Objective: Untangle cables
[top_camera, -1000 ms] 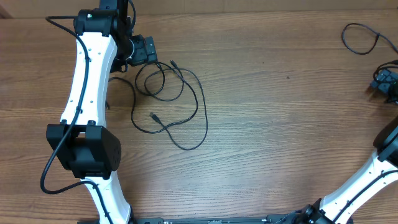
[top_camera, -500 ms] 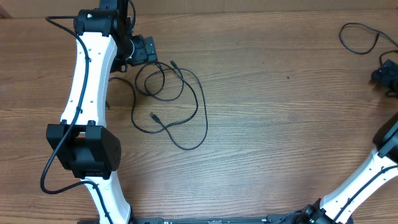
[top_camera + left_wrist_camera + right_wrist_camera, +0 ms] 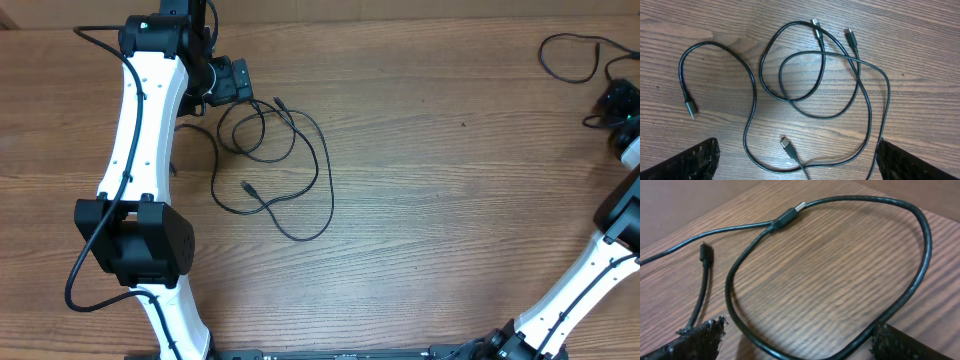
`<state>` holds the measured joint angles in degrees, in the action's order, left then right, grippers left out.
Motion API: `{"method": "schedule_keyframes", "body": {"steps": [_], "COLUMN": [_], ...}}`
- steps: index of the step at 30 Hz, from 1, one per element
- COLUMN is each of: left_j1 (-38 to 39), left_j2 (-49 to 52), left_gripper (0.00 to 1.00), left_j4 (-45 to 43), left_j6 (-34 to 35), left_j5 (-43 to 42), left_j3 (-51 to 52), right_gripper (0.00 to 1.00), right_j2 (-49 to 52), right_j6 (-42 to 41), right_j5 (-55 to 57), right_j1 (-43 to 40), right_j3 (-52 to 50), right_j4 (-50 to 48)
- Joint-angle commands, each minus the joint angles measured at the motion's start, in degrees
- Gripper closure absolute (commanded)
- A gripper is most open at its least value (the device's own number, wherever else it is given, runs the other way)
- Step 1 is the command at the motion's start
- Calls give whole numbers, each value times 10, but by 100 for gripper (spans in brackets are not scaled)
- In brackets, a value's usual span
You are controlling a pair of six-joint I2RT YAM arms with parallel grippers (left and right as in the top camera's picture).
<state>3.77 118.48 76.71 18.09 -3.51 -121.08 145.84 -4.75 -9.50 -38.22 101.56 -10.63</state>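
**A:** Cables point(image 3: 272, 160) mostly lie in one crossed heap on the table point(image 3: 430, 220), just beside the left gripper point(image 3: 796, 162). Is the job half done?

**B:** Probably less. One loose cable point(image 3: 565, 58) sits well apart at the far right, by the right gripper point(image 3: 800, 341), but the heap's loops overlap.

**A:** And the jaws?

**B:** Both are spread wide and hold nothing. No other objects block them. Only the small plug ends point(image 3: 786, 144) might snag.

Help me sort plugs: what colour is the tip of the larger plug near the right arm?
Silvery tip; clearest in right wrist view.

Black cables point(image 3: 285, 170) lie on brown wood-grain table point(image 3: 450, 200).
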Motion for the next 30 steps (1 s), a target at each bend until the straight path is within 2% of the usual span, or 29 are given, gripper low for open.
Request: {"method": "schedule_keyframes", "body": {"steps": [1,7,11,16,20,23,30], "left_j1": [4,4,4,4,4,4,4], "left_j2": [-7,-7,-7,-7,-7,-7,-7], "left_gripper": [1,0,0,0,0,1,1], "left_j4": [-1,-1,-1,-1,-1,-1,-1], "left_j6": [8,8,8,8,8,8,8], "left_j5": [-6,-6,-6,-6,-6,-6,-6], "left_j3": [-10,-10,-10,-10,-10,-10,-10], "right_gripper": [0,0,0,0,0,0,0], "right_j2": [47,-8,-107,-201,-269,-284,-284], "right_j6": [-27,-23,-18,61,119,139,143], "right_j5": [-58,-73,-74,-99,-99,-99,-99], "right_j1": [19,19,22,51,118,178,328], "right_j3": [-19,26,32,32,32,32,30], "right_j4": [24,133,230,344,456,518,612]}}
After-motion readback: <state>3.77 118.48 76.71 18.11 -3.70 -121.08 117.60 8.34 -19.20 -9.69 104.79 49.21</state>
